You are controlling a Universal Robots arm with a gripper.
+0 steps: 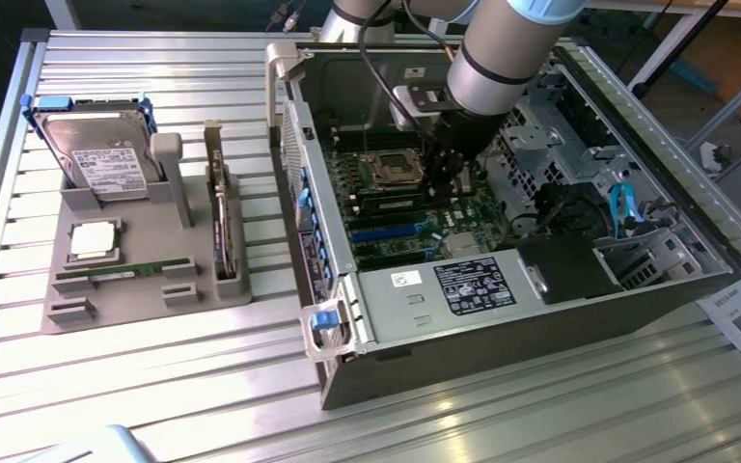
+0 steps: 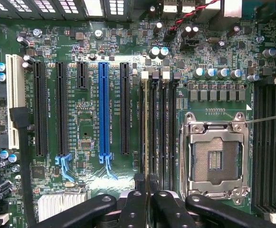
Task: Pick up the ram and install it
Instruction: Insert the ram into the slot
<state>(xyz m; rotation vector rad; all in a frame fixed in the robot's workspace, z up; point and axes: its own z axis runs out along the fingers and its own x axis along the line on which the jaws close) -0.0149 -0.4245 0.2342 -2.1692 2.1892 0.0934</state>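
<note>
Ram: a thin green stick is standing on edge in a slot near the CPU socket, running lengthwise toward the claw.
Handling: I am judging it light and stiff but fragile. It is asking for a pinch across its flat faces at the top edge, off the contacts, and a straight, even press.
Claw: the claw is straddling the stick's near end; whether it is clamping or letting go I cannot tell.
Arm: it is reaching steeply down into the open case, wrist facing the board squarely.
Tray: a spare stick is standing on edge in the grey tray on the surface — well apart from the case, sharing the tray with a drive and a card.
</note>
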